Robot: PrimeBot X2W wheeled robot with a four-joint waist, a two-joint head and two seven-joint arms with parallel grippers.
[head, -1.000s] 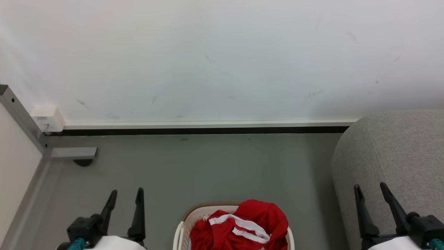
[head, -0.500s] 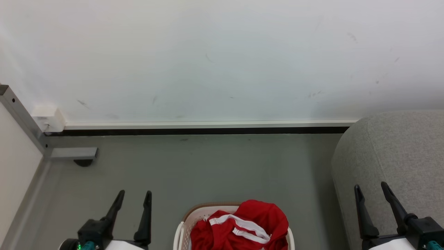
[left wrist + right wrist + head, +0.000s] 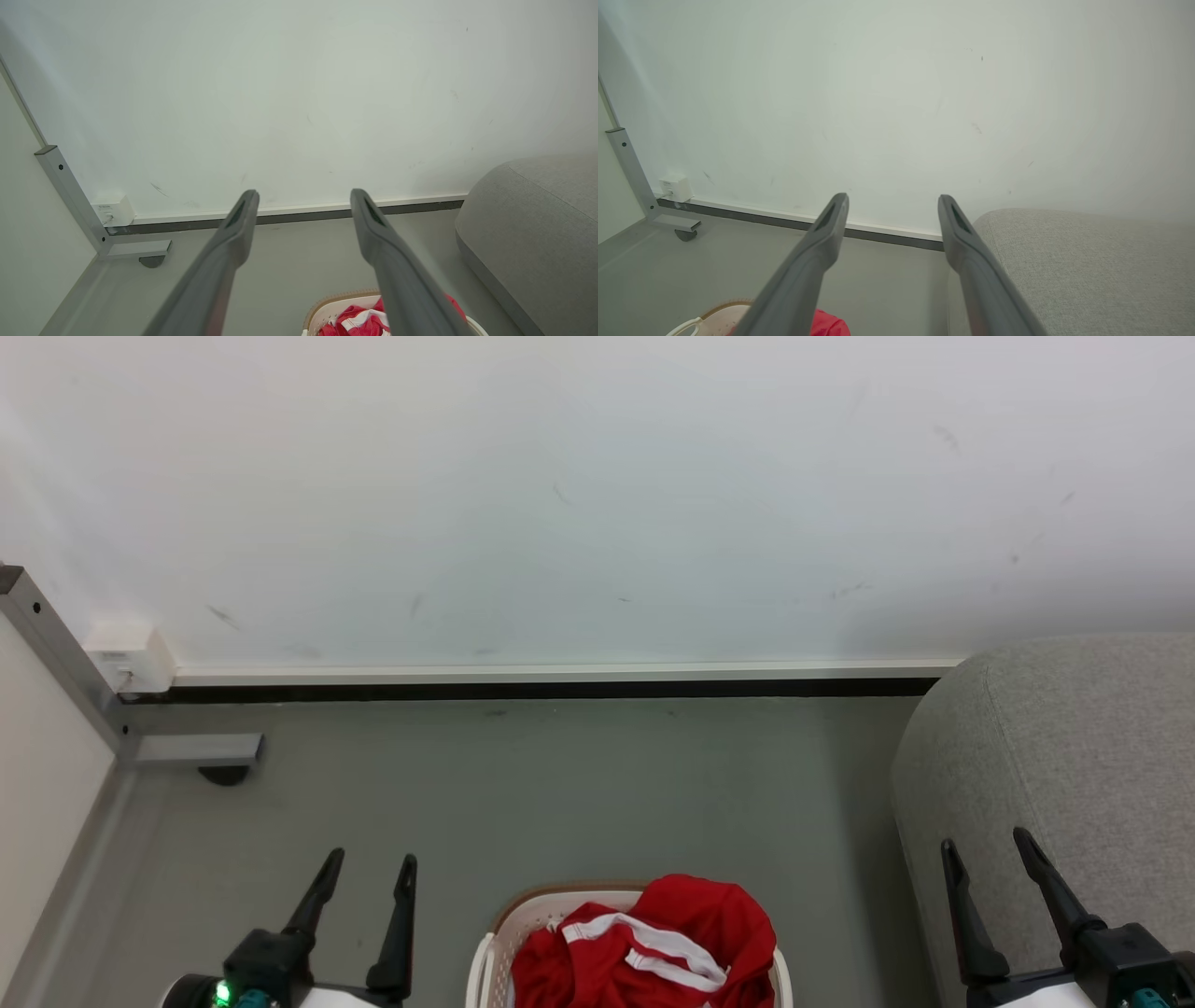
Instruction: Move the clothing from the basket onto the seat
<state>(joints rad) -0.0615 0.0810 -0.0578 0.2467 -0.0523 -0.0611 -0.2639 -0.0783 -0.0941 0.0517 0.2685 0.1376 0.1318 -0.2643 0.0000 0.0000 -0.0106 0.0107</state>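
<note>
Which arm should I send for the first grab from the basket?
Left, probably. The open left pincer hangs nearer the cream-white perforated plastic basket of bright red, white-striped garments; the open right pincer hangs by the light grey fabric sofa, farther off.

Soft, even light brightens the wall [image 3: 597, 476]. A faint shadow falls beside the seat [image 3: 1074, 747]. Every view is sharp.

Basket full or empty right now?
Full. Bunched red clothing mounds above the rim of the basket in the head view; both wrist views show red inside too. How many garments: cannot tell.
</note>
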